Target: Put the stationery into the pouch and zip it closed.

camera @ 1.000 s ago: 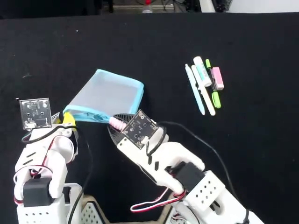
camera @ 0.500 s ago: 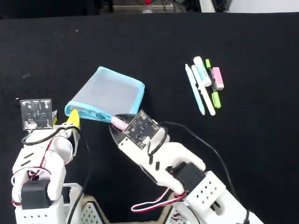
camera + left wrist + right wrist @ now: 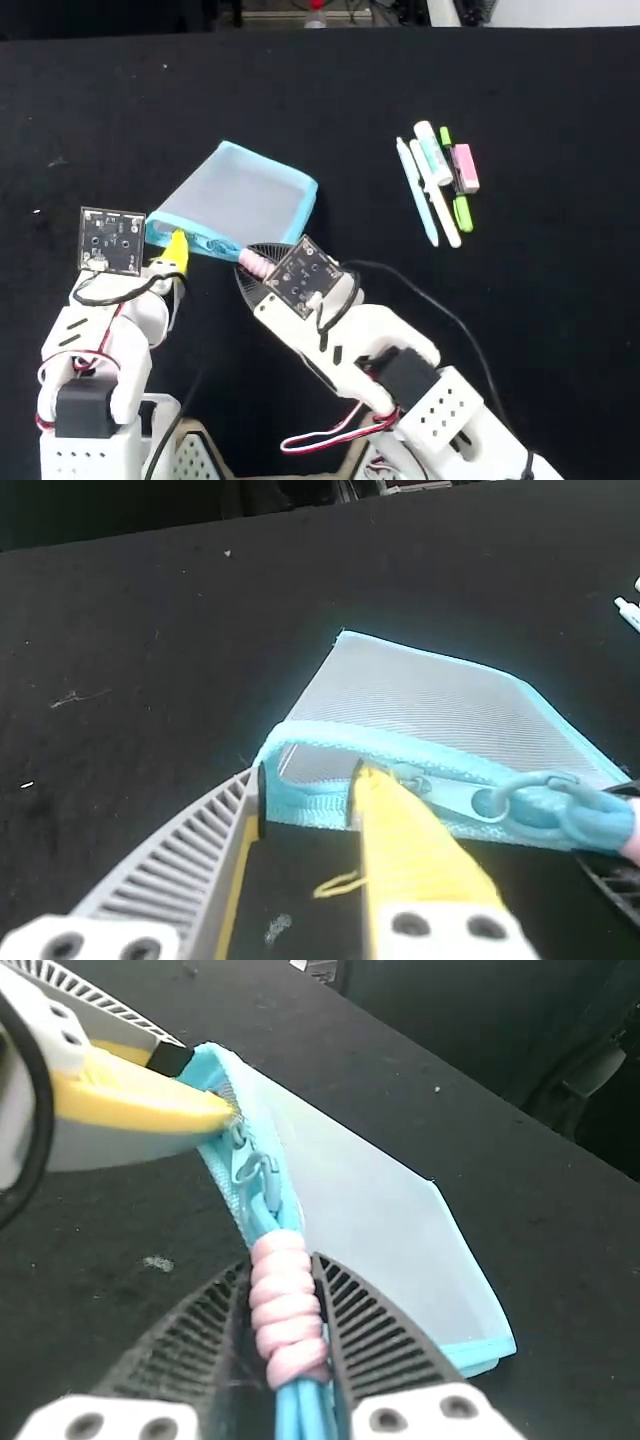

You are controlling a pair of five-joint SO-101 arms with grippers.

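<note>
The light blue mesh pouch (image 3: 240, 198) slants left of the table's middle, its zipper edge held up off the table toward the arms. My left gripper (image 3: 168, 246) stands open at the pouch's left end. In the left wrist view its yellow finger (image 3: 400, 830) and grey finger straddle the zipper rim (image 3: 330, 742). My right gripper (image 3: 251, 264) is shut on the pink braided zipper pull (image 3: 283, 1305) at the zipper's right part. The stationery (image 3: 438, 182), pens, a green highlighter and a pink eraser, lies in a bunch at the right, apart from both grippers.
The black table (image 3: 500, 330) has free room around the stationery and behind the pouch. The right arm's cable (image 3: 440, 310) runs across the table in front of the pens.
My left gripper has let go of the pouch's left corner and moved right along the zipper edge. The pouch has shifted slightly right. The right gripper keeps hold of the pull.
</note>
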